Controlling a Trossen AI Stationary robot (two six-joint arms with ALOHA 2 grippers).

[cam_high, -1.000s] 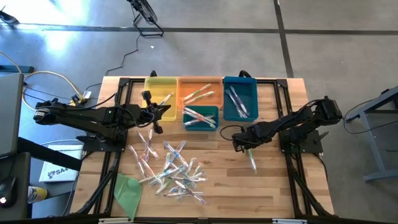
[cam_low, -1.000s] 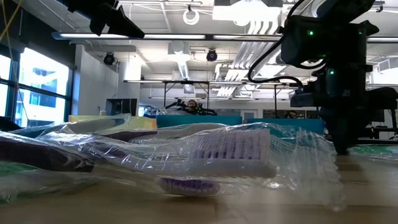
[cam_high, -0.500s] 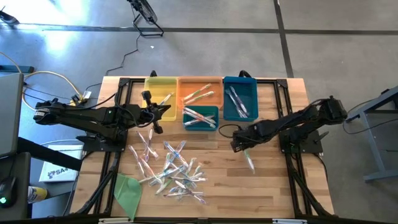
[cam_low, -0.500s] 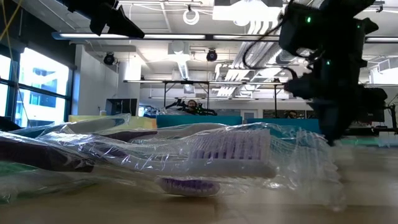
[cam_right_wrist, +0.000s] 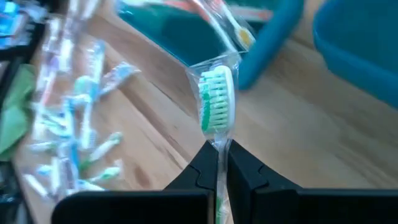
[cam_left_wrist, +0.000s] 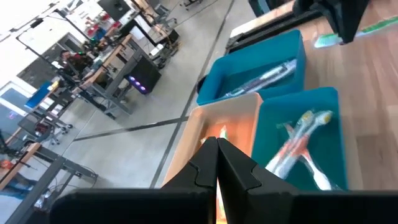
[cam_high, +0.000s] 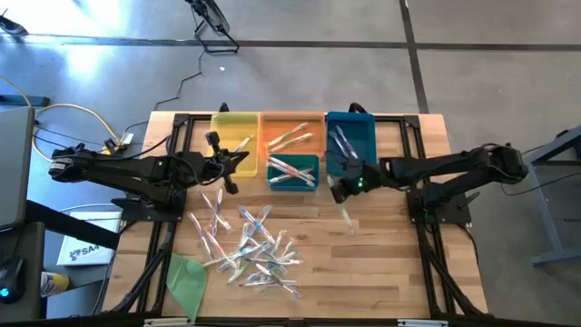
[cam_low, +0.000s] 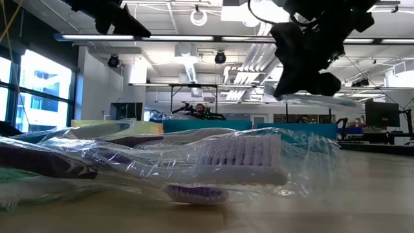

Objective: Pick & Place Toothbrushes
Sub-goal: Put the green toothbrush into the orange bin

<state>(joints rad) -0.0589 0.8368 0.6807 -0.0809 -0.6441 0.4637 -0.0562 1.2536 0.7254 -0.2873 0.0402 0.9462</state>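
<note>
The green-bristled toothbrush in its clear wrapper sticks out straight ahead of the right gripper, whose fingers are pinched tight on the wrapper just behind the head. Seen from above, the rest of it hangs below the right gripper over bare wood. Just beyond the fingertips stands the small teal bin, with the larger blue bin close to one side (both already hold brushes). Well to the left of the claw, back toward the table's near edge, lies the loose pile of wrapped toothbrushes, with a green sheet at its far corner.

The brush looks very light and stiff, but its film is slick and crinkly, so a pinch on wrapper alone could let it swing or slip; a hold across the handle itself would probably be steadier.

The left gripper waits, fingers pressed together on nothing, beside the yellow bin.
</note>
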